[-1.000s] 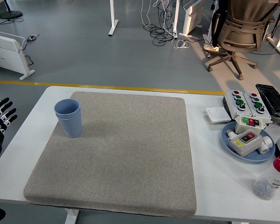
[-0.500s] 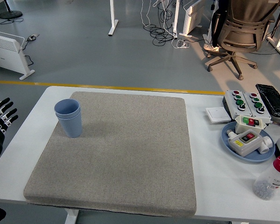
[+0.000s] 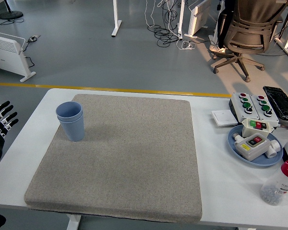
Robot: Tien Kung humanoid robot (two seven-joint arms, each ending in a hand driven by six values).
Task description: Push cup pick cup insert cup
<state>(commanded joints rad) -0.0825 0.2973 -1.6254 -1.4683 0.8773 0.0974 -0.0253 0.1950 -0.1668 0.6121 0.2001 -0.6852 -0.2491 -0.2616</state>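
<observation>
Two blue cups stand nested, one inside the other, upright near the far left corner of the grey mat. This arrangement suggests that the insert step is already done; a visible double rim indicates the inner cup is not seated fully flush.

Near to far, the layout is as follows. The mat covers most of the white surface and gives the cups a non-slip base for pushing. At the near right stands a clear bottle with a red cap. Behind it, a blue plate carries two switch boxes, apart from the working area. Farther back lie a white card, a grey button box and a black tray, all well apart from the cups.

The left hand sits off the left edge of the surface, fingers spread and straight, holding nothing and well apart from the cups. The right hand is not in view.

Compared with the earlier frames, no change is detectable: cups, left hand and side items occupy the same positions.
</observation>
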